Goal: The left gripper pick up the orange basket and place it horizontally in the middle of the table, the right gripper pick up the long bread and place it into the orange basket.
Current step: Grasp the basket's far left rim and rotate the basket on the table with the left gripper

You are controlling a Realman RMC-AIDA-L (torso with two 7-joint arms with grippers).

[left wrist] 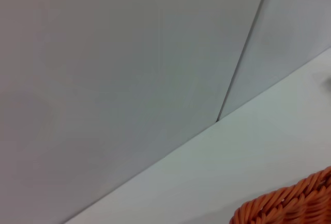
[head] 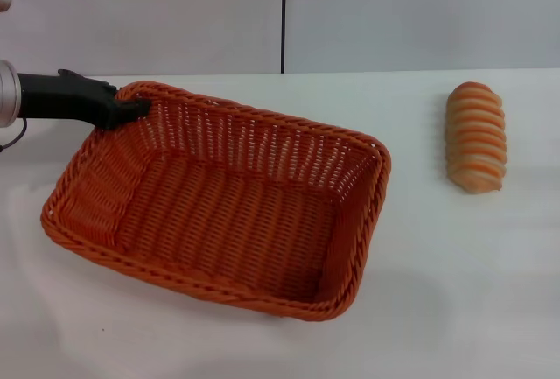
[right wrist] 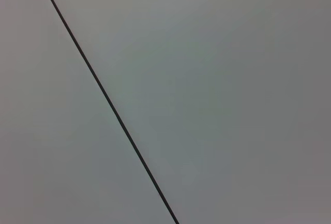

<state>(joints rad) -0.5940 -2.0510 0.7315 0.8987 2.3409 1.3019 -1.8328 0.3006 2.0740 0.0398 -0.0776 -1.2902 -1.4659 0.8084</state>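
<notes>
Orange wicker, the orange basket lies skewed on the white table, its far-left rim corner seemingly pinched by the left gripper, while the long bread rests well apart on the right.

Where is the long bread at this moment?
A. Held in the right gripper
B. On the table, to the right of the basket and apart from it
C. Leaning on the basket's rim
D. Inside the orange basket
B: in the head view the long bread lies on the bare table, well clear of the orange basket, which holds nothing; no gripper is near the bread.
</notes>
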